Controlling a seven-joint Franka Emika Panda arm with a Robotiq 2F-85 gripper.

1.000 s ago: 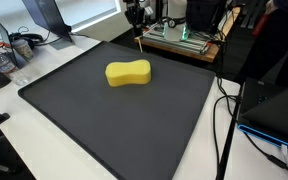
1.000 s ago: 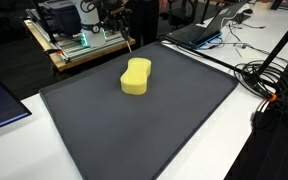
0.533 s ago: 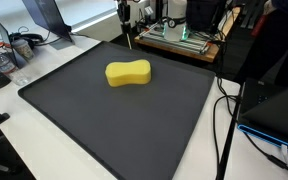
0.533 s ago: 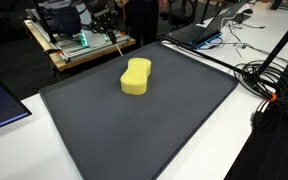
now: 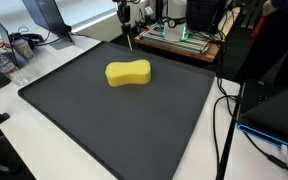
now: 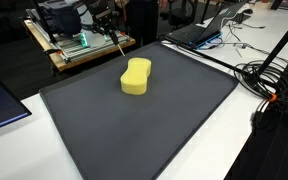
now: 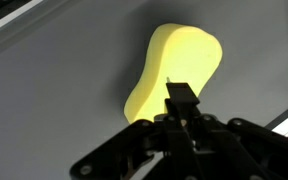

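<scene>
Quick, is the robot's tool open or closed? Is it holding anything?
Tool: closed, holding a thin stick that points down. The yellow sponge lies apart from it, untouched.

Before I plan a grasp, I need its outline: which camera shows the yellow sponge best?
An exterior view, where the yellow sponge lies broadside and whole on the black mat. End-on, the sponge looks foreshortened. The wrist view shows it large, but the hand hides its lower edge.
</scene>
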